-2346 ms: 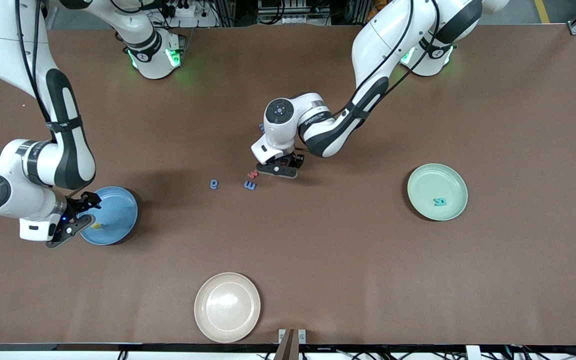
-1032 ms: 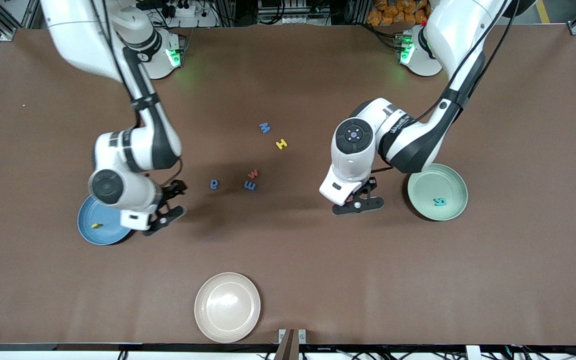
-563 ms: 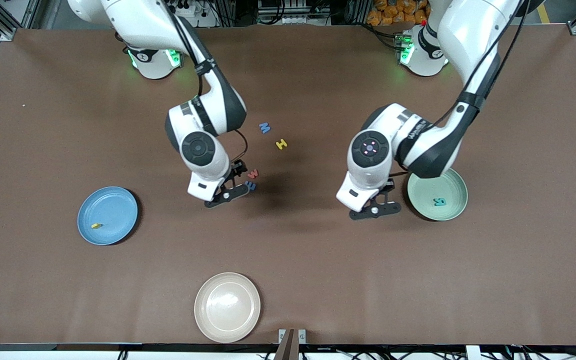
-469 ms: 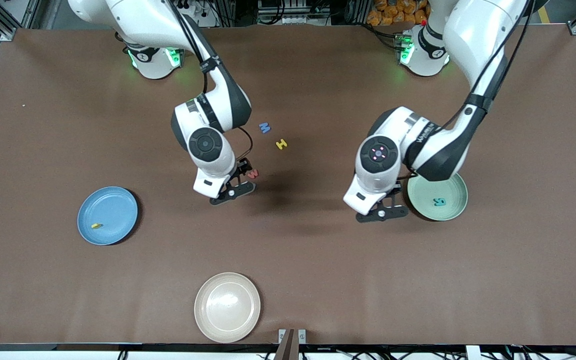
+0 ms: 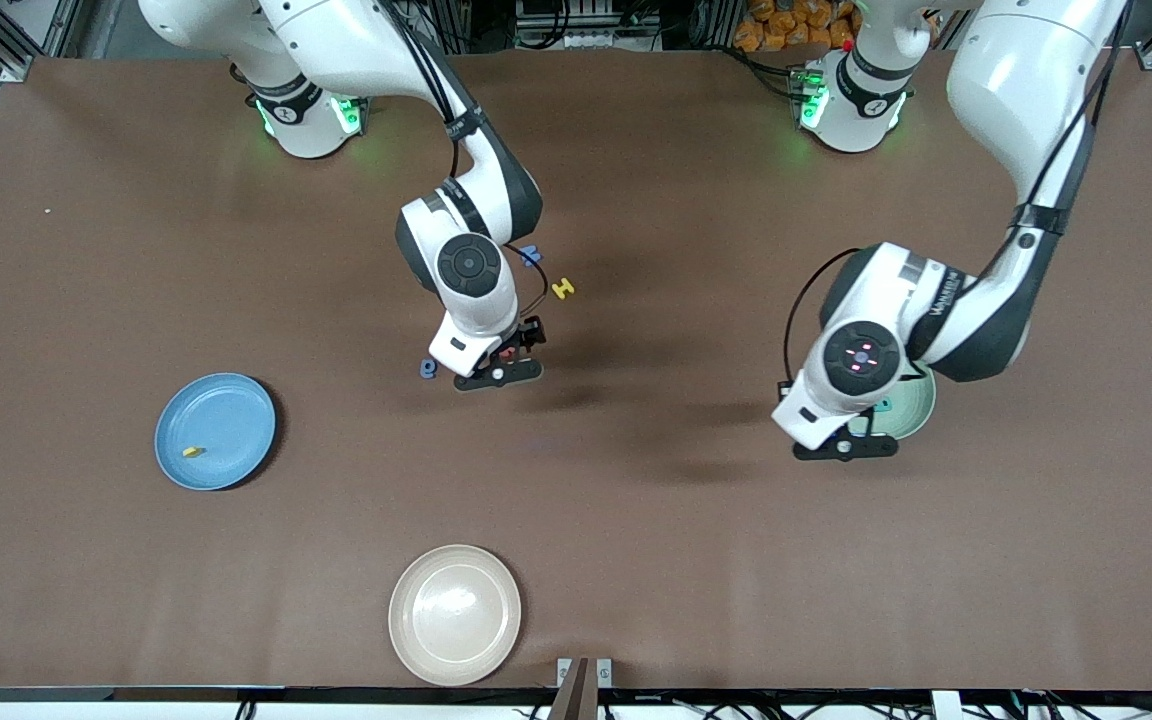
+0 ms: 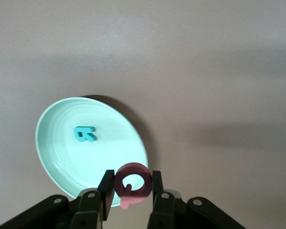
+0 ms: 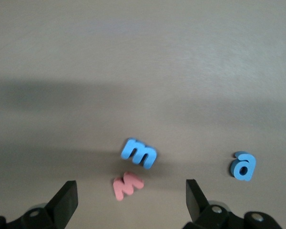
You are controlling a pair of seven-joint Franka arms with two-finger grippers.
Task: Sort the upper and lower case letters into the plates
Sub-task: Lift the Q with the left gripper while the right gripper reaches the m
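My left gripper point(image 5: 844, 445) hangs over the rim of the mint green plate point(image 5: 917, 408), shut on a red-pink ring-shaped letter point(image 6: 132, 182). The left wrist view shows that plate point(image 6: 69, 162) with a teal letter point(image 6: 84, 134) lying in it. My right gripper point(image 5: 499, 368) is open low over the table's middle, above a pink letter point(image 7: 127, 185) and a blue m point(image 7: 139, 152). A blue a point(image 5: 427, 368) lies beside them. A yellow H point(image 5: 563, 289) and a blue letter point(image 5: 531, 255) lie farther from the camera. The blue plate point(image 5: 236, 410) holds a yellow letter point(image 5: 192, 452).
A beige plate point(image 5: 455, 614) sits near the table's front edge, nearer the camera than the loose letters. The brown table top point(image 5: 636, 540) is bare around the beige plate.
My right arm swung from the blue plate to the loose letters in the middle. My left arm carried the red-pink letter from the middle over to the mint green plate's rim.
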